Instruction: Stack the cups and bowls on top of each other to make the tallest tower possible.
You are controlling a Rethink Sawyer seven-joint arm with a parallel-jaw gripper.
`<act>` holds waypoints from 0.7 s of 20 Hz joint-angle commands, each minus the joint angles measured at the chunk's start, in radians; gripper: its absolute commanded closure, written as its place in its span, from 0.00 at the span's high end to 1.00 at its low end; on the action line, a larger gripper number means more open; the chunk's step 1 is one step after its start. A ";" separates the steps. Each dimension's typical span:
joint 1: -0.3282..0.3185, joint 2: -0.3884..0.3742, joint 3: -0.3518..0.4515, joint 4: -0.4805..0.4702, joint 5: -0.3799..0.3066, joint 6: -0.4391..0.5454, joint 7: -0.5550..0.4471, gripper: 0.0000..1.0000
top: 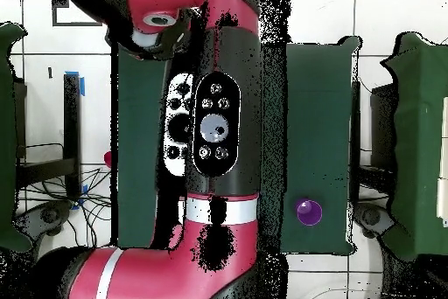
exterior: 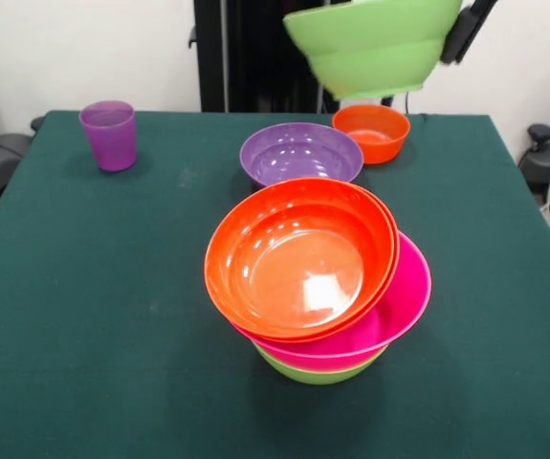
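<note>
The hand [exterior: 454, 38] shows only as a dark shape at the top right of the front view, against the rim of a glossy lime green plastic bowl [exterior: 375, 43] hanging tilted in the air. It seems to pinch that rim, though I cannot tell for sure. The bowl hangs high, probably to clear the others on its way to the tower [exterior: 318, 277]: orange bowls nested in a wide hot pink one over lime green, leaning. Behind stand a purple bowl [exterior: 300, 153], a small orange bowl [exterior: 371, 132] and a translucent purple tumbler [exterior: 109, 135] on the green tabletop [exterior: 83, 316].
</note>
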 commanded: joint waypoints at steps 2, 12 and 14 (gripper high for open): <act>-0.032 -0.003 0.068 0.224 -0.067 -0.200 -0.338 0.00; -0.058 -0.024 0.088 0.362 -0.058 -0.333 -0.365 0.00; -0.061 -0.040 0.087 0.405 -0.063 -0.364 -0.370 0.00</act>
